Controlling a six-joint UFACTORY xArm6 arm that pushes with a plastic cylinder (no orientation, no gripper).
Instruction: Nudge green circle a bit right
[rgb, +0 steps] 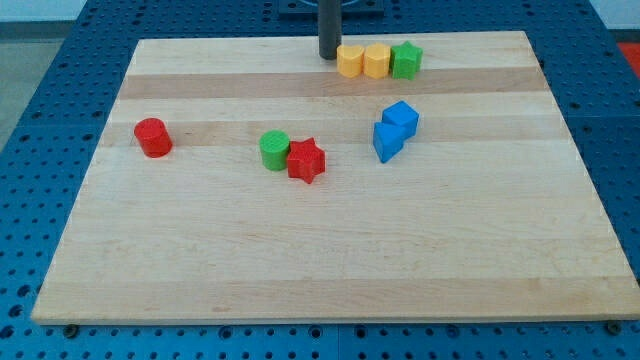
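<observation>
Right now my tip (328, 56) rests bare on the board (300, 250), well above the green circle (274, 150) toward the view's top, holding nothing. The red star (307, 160) touches that circle's right side, so I judge a rightward nudge would shove both. Above the green circle, the rod's upper part is cut off.

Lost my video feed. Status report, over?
My tip at the view's top, beside yellow blocks, far from green circle. Red star touching circle's right side, in the way.
</observation>
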